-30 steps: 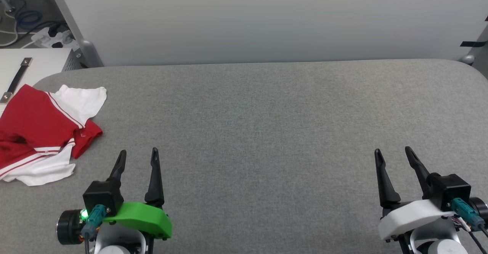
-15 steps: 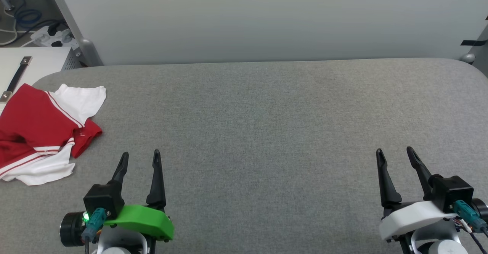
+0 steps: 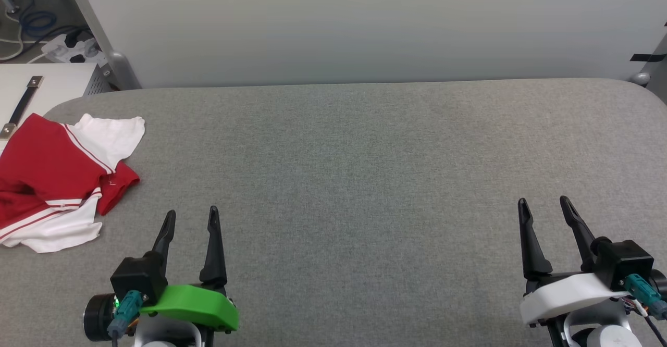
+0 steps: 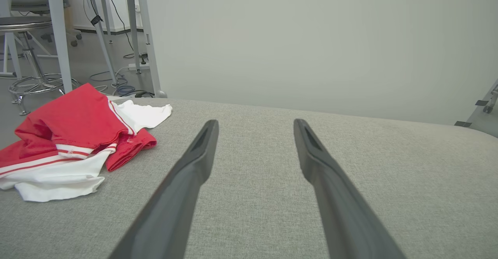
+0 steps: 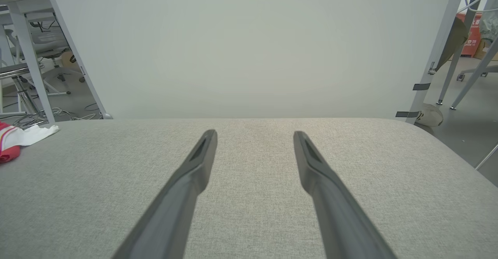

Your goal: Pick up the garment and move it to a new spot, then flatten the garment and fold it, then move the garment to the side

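Since barely anything's moved in the last sec, short update.

Head view: shirt (image 3: 49,172) is a crumpled red/white heap at the far left of the grey counter (image 3: 365,180), running out of frame. Left hand (image 3: 192,212) is low in the pic, fingers spread wide, nothing in them, and the shirt is near it, up and to the left, not touching. Vs a sec ago it's slid back toward the robot a touch. Right hand (image 3: 543,201) is well apart on the other side, also wide and empty, staying put. Shirt hasn't budged.

Left wrist view: left hand (image 4: 255,122) points over bare counter, with the shirt (image 4: 78,115) off to the side of both fingers.

Right wrist view: right hand (image 5: 255,132) is wide too, with just a corner of shirt (image 5: 13,138) at the far edge.

So imo the pickup hasn't started. That's settling, not reaching. Left arm's the obvious one to go for it, prob needs to swing over first.
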### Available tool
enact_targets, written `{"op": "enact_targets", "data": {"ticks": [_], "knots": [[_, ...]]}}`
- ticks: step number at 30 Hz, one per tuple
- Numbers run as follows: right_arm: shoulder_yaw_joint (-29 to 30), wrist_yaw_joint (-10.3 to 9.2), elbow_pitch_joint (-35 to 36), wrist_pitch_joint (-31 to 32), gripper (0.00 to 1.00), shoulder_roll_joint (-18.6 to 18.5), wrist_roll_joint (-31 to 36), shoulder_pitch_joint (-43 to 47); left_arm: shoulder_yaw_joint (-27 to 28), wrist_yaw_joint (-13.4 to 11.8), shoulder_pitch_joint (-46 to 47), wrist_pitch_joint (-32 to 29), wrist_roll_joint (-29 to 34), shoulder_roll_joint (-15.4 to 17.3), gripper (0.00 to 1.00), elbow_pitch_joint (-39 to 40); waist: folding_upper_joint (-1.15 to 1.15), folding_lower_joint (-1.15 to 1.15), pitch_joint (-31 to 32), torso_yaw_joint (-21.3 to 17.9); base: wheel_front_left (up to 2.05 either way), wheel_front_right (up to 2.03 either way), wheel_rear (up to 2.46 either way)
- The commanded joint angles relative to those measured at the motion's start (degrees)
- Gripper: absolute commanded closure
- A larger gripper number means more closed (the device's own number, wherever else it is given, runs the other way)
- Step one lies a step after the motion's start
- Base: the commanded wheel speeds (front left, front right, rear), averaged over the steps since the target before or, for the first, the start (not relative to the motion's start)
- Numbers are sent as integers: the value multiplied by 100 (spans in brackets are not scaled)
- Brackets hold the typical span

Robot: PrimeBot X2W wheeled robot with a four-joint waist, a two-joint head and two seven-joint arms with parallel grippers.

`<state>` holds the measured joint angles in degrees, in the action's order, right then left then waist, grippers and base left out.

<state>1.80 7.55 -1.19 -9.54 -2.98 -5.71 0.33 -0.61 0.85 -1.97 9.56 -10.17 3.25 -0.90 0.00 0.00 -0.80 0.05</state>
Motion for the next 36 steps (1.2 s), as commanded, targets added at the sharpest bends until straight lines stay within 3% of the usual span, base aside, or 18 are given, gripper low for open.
{"op": "enact_targets", "data": {"ticks": [1,16,36], "knots": [[3,-4,-5,-69,0,7,-27,-96,-3,38,-43,60,-75,-25,0,-6,0,0,-4,-3,0,0,0],[-17,-5,-191,-245,0,8,-124,-44,-36,44,-94,238,-319,-29,0,-140,0,0,-13,77,0,0,0],[-333,-6,-225,-502,0,10,-278,50,99,142,-174,499,-447,-36,0,-306,0,0,65,1911,0,0,0]]}}
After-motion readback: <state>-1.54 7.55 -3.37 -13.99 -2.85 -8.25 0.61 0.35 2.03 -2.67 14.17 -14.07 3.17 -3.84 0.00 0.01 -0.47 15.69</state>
